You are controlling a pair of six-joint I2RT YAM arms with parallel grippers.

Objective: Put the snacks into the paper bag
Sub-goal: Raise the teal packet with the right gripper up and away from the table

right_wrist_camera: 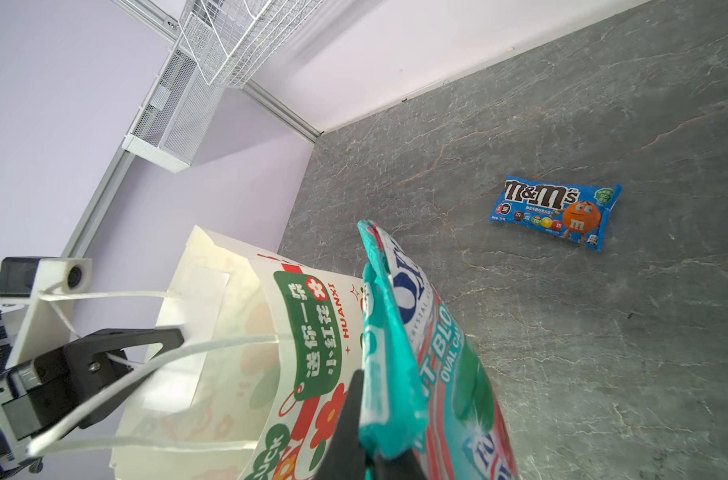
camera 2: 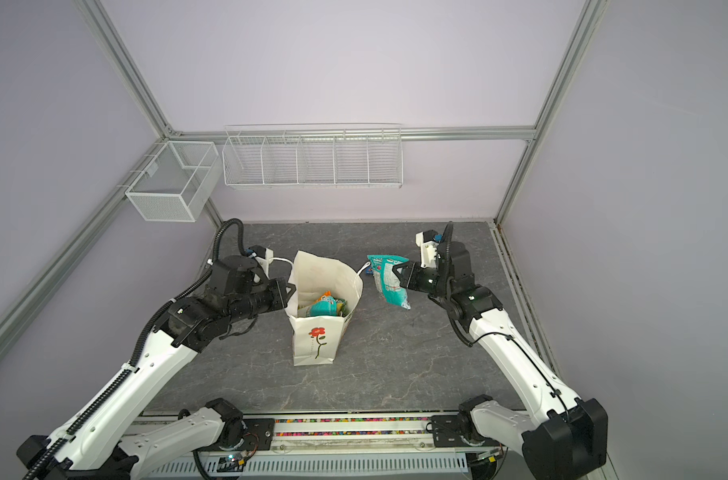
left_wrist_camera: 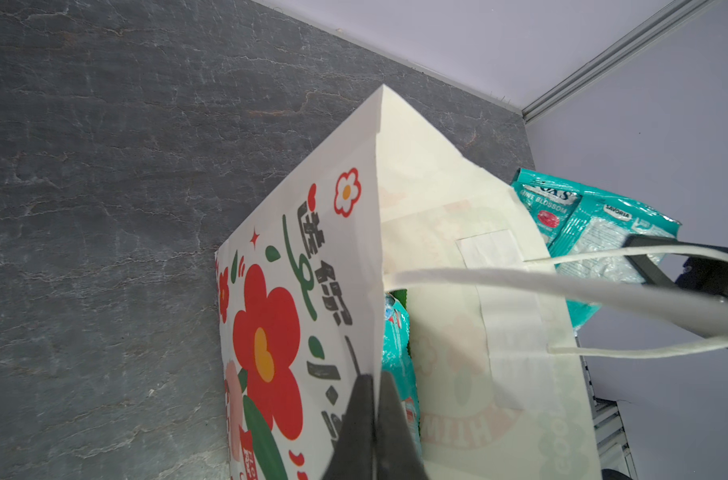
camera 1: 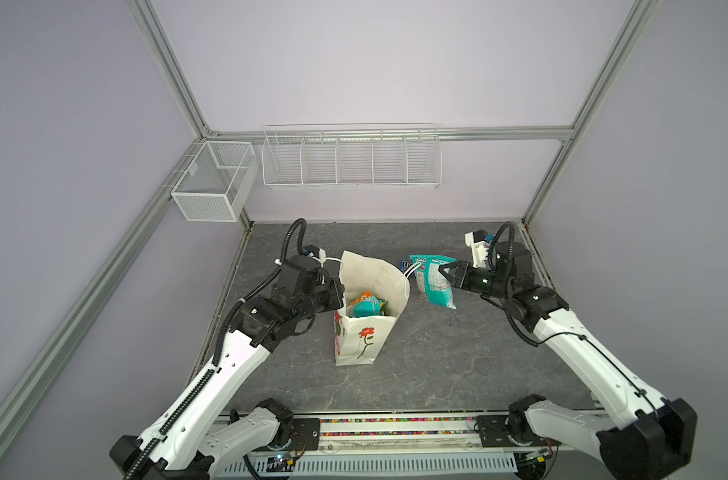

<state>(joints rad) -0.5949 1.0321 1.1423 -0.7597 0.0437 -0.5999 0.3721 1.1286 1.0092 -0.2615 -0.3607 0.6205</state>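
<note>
The white paper bag (camera 1: 365, 338) (camera 2: 314, 343) stands upright and open mid-table, red flower facing the front. My left gripper (camera 1: 340, 296) (camera 2: 289, 292) (left_wrist_camera: 374, 380) is shut on the bag's left wall at the rim (left_wrist_camera: 428, 178). Several snacks (camera 1: 364, 307) (camera 2: 324, 306) lie inside, teal and orange among them. To the right of the bag (right_wrist_camera: 225, 374), my right gripper (camera 1: 445, 272) (camera 2: 397, 270) (right_wrist_camera: 368, 411) is shut on a teal bag (camera 1: 432, 289) (camera 2: 389, 286) (left_wrist_camera: 582, 220) (right_wrist_camera: 441, 357), hanging above the table. The blue M&M's pack (right_wrist_camera: 555, 216) (camera 1: 405, 264) lies flat behind.
A white wire rack (camera 1: 351, 158) and a mesh basket (camera 1: 214, 180) hang on the back and left walls. Grey stone tabletop (camera 1: 437, 357) spreads in front of and right of the bag. The bag's cord handles (left_wrist_camera: 520, 286) (right_wrist_camera: 196, 349) stick out sideways.
</note>
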